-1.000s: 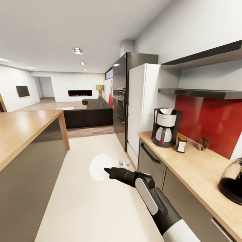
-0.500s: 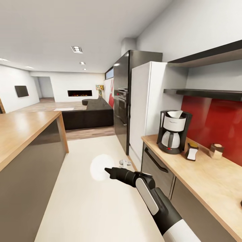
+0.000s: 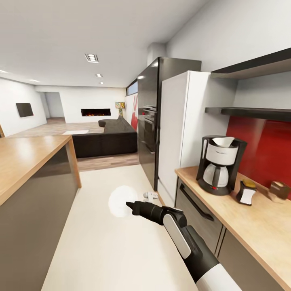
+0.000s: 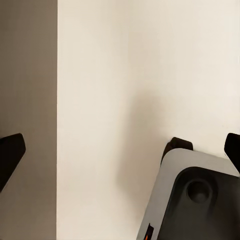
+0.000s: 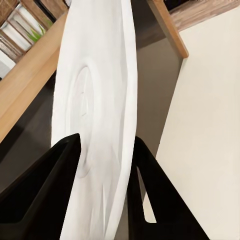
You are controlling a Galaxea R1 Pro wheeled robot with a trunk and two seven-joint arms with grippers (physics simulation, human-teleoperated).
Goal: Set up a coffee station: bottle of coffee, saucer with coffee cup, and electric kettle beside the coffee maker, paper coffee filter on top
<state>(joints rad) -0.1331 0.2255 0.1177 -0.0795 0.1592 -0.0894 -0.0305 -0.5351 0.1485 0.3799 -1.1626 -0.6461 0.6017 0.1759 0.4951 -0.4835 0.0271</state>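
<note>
– Camera's moved forward since a sec ago: coffee maker sits further right in the head view now, and the dark glass pot that was at the counter's near edge is out of shot. Arm looks the same against the view, so that's the robot driving forward, not things moving.

– What's it carrying?

– Saucer, white, held edge-on by the right gripper, out over the pale floor, well apart from the countertop. In the right wrist view the saucer stands nearly vertical w/ both black fingers pinching its rim, one each face.

– Safe grip?

– Prob ok but thin. I'd guess it's stiff, light, glazed so slippery, and would chip or break if dropped. Rim pinch is about the only hold; deeper bite towards the foot ring would slip less. It'll need tipping flat before it goes down.

– Left side?

– Left wrist view: a dark fingertip at one edge, another at the far edge, wide apart, nothing btwn them, above floor and some grey part of the robot.

– Rest of the station?

– Paper filter already on top of the maker. Small dark-and-white item beside it, brown thing further along; can't tell what either is. Cup, kettle: not spotted.
</note>
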